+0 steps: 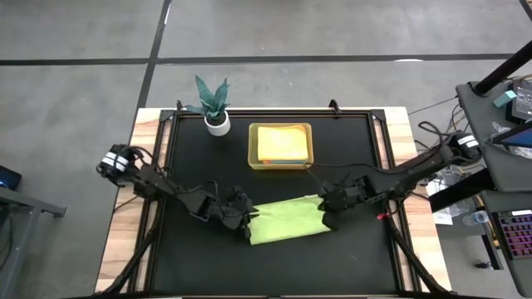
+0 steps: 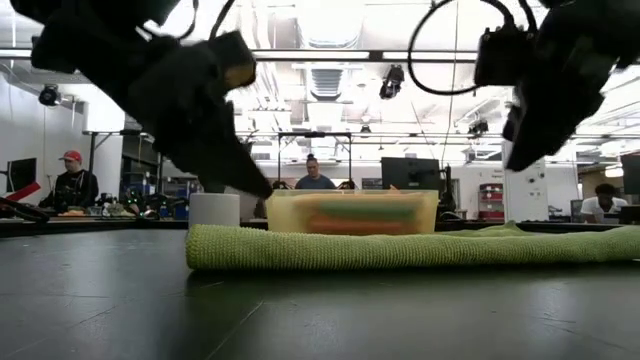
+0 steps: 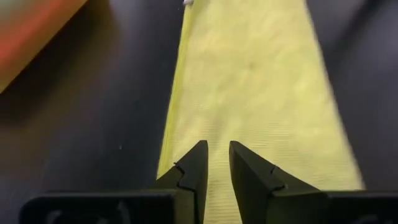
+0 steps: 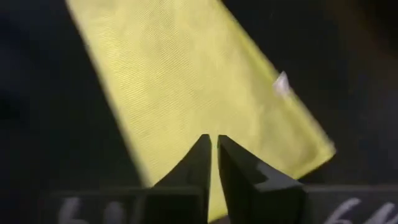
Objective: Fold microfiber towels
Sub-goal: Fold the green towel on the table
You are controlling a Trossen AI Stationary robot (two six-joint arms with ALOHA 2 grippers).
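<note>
The table (image 1: 148, 166) has a light wooden top, and a black mat (image 1: 208, 166) covers most of it. On the mat, a lime green towel (image 1: 287, 223) lies flat as a long folded strip near the middle, a little toward the front. Behind the towel stands a translucent yellow-green bin (image 1: 281, 164) with coloured cloths in it, and a small white pot (image 1: 218, 124) with a green plant stands to the left of the bin, near the back edge.
</note>
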